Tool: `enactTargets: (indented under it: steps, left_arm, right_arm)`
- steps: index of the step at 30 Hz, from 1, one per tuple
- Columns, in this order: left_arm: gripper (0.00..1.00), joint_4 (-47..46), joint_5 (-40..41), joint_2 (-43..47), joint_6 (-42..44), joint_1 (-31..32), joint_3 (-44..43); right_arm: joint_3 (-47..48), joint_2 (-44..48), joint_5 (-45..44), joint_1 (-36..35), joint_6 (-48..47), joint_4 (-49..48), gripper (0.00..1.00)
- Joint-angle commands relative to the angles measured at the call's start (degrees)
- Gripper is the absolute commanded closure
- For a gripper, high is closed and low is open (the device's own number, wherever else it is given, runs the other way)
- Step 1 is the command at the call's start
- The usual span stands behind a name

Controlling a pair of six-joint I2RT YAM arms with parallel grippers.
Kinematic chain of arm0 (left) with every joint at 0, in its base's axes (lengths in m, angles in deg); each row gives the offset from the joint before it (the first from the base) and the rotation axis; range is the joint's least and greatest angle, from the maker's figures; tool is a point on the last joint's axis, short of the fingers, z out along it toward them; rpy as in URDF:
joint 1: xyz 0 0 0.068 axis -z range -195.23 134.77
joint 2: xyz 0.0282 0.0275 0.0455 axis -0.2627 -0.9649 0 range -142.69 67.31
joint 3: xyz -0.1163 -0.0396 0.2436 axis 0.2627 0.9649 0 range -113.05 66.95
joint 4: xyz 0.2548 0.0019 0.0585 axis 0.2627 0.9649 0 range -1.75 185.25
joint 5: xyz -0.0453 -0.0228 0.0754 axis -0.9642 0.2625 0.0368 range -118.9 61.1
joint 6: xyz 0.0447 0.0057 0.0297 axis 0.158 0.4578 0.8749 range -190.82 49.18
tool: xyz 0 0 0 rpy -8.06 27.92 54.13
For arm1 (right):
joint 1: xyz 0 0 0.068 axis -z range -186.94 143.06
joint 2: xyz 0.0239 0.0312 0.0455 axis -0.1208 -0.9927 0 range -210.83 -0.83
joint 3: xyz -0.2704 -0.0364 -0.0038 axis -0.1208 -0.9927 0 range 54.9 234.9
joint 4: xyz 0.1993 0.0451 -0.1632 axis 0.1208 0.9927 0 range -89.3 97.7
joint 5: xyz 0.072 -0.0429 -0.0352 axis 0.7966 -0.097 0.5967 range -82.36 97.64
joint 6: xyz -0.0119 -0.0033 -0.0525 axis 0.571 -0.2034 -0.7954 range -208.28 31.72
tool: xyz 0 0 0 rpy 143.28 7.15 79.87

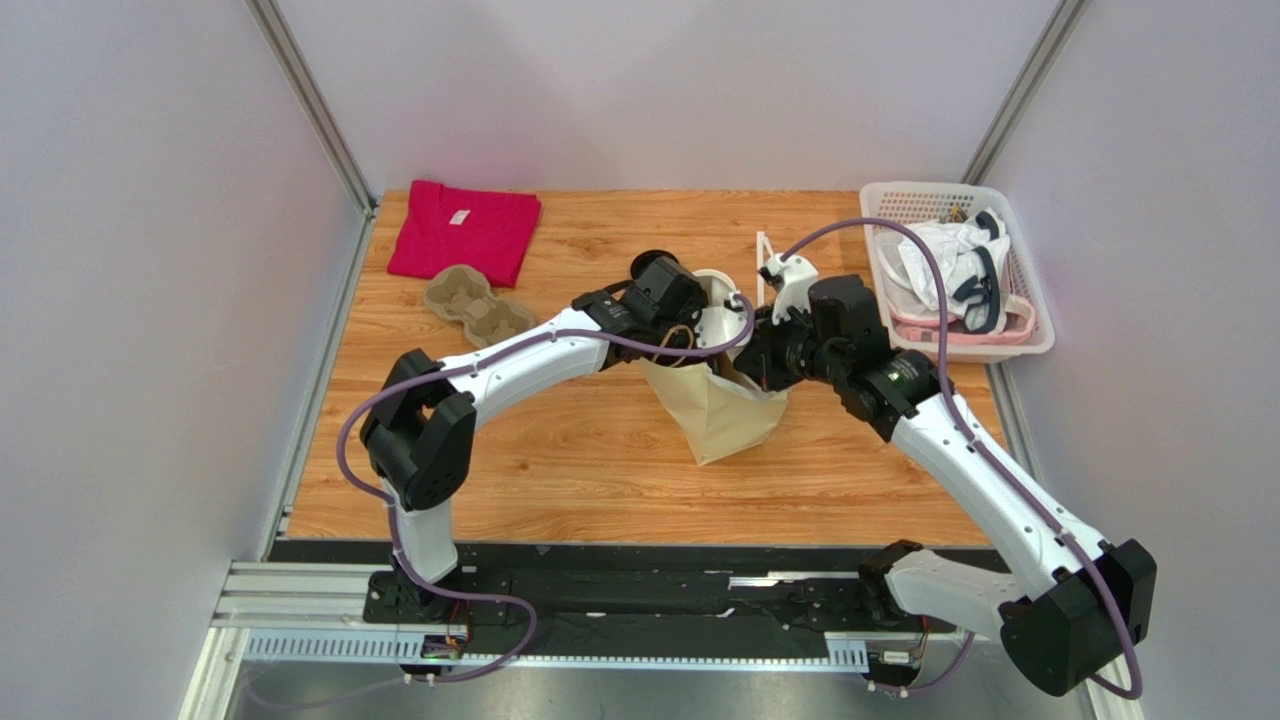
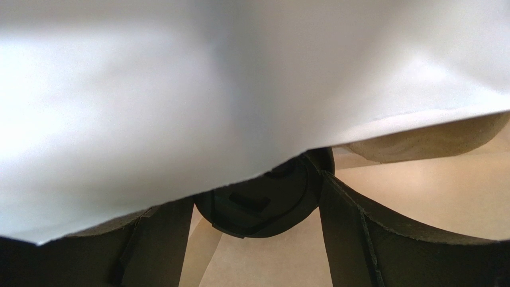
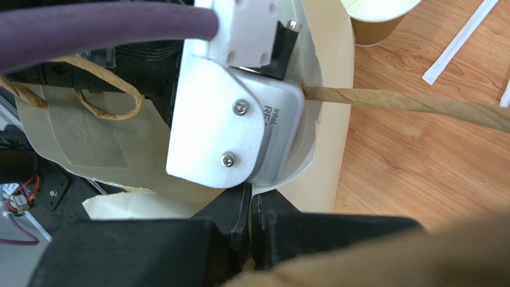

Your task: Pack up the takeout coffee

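From above, my left arm (image 1: 511, 353) reaches into the mouth of the cream paper bag (image 1: 721, 413) at the middle of the table, and my right arm (image 1: 962, 450) meets the bag's rim from the other side. A moulded cup carrier (image 1: 478, 305) lies empty beside a folded red shirt (image 1: 463, 228). The basket (image 1: 902, 192) at the far right holds white cloth-like items. The coffee itself is hidden from here.

At my left wrist, a pale flap of the bag covers the upper view. Below it the takeout coffee (image 2: 257, 206) shows only its black lid, face towards the camera. It sits between the tips of my left gripper (image 2: 257, 191), whose fingers (image 2: 359, 233) stand wide and seem to press the lid on either side, so I judge it grasped. The cup's long axis runs along my fingers, so I judge it upright. Tan bag paper lies beyond it. This arm is plainly the nearer one, and the coming move goes further along that axis, deeper into the bag.

At my right wrist, my right gripper (image 3: 250, 206) is clenched at the bag's rim, apparently pinching the paper to hold the mouth open. The left wrist's white camera housing (image 3: 239, 113) fills that mouth, beside a twine handle (image 3: 102, 95). Outside the bag, an open cup (image 3: 377, 27) with a white inside stands on the wood.
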Motion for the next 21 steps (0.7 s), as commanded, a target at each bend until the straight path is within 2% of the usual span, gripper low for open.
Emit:
enactTargets:
  steps: [1,11,15,21]
  left_arm:
    - [1.0,10.1,-2.1,-7.4,1.5,-0.5,0.2]
    - [0.99,13.9,-2.3,-11.4,2.5,-0.8,-3.1]
    - [0.89,12.4,-3.4,-10.3,1.4,-1.5,-4.0]
    - [0.81,4.8,-5.5,-2.8,-0.7,-2.2,-0.9]
  right_arm:
    - [2.2,-3.0,2.8,3.3,2.1,1.1,1.0]
    - [2.6,-5.4,4.8,5.7,2.2,1.5,1.0]
    - [2.8,-5.4,5.3,6.0,1.2,1.8,1.0]
    - [2.6,-3.7,6.0,5.8,-0.7,0.4,1.0]
